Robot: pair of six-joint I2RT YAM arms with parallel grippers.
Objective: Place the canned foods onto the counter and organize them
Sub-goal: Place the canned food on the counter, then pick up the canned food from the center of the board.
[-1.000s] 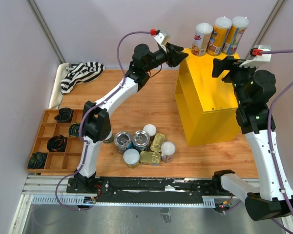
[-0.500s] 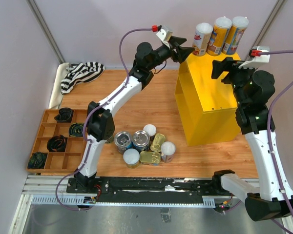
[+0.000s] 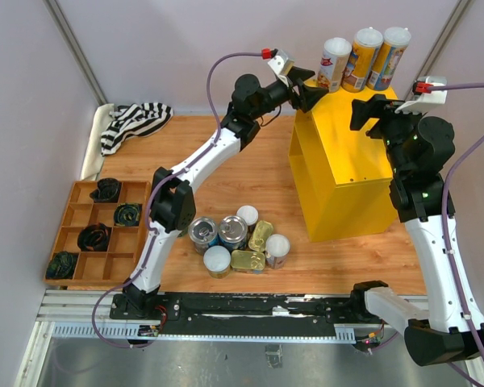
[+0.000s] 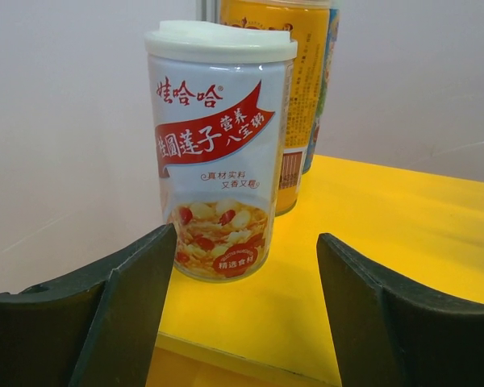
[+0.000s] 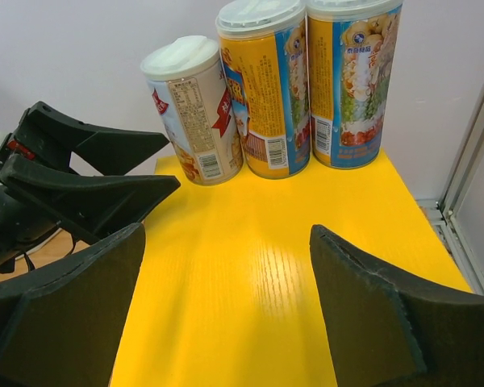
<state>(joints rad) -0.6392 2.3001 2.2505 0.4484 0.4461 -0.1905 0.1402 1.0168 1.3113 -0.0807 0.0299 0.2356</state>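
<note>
While the red-white can (image 4: 216, 153) stands upright at the far left corner of the counter (image 3: 339, 153) top, long axis vertical and label facing my left wrist camera, my left gripper (image 3: 315, 91) hangs just before it, jaws spread and empty. My right gripper (image 5: 226, 234) hovers over the counter, also wide apart, holding nothing.

Lined up on the counter (image 3: 343, 145), along its far edge: three tall cans (image 3: 365, 60). Left of the counter and nearer: a huddle of cans (image 3: 234, 234). Farther left: compartment tray (image 3: 79, 216), nearer; cloth (image 3: 137, 121), farther back.
</note>
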